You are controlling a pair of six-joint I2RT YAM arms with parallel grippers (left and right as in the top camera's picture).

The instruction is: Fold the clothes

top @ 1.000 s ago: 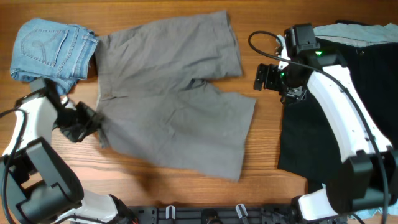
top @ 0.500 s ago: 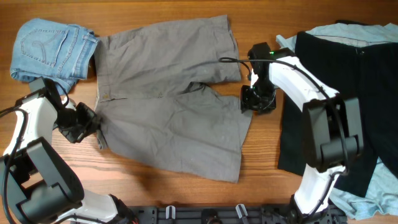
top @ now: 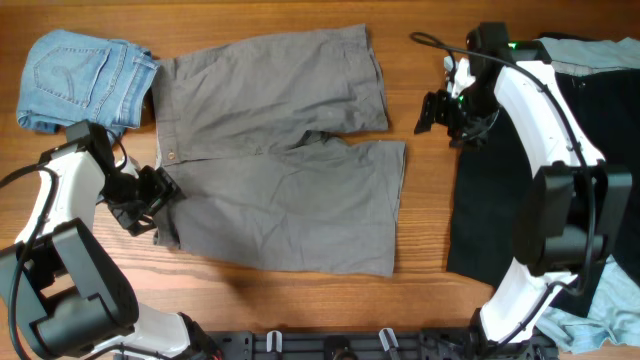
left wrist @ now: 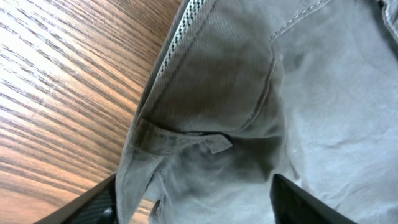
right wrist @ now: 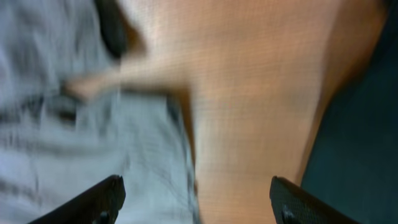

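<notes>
The grey shorts (top: pixel 280 170) lie spread flat mid-table, waistband to the left, both legs pointing right. My left gripper (top: pixel 157 203) sits at the lower waistband corner. In the left wrist view this gripper (left wrist: pixel 196 200) stands open, with the waistband and a belt loop (left wrist: pixel 186 140) lying loose between its fingers. My right gripper (top: pixel 431 112) hovers open over bare wood just right of the upper leg's hem. The blurred right wrist view shows the gripper (right wrist: pixel 196 199) with grey cloth (right wrist: pixel 74 137) on the left and nothing in it.
Folded light-blue denim shorts (top: pixel 85 78) rest at the back left, touching the grey waistband. A large black garment (top: pixel 540 180) covers the right side, with pale-blue cloth (top: pixel 590 322) at its front right corner. Bare wood (top: pixel 430 200) separates the grey shorts from the black garment.
My left gripper has opened and let go of the waistband corner. My right gripper left the lower leg's hem and moved back and right. The lower leg now lies flatter.
</notes>
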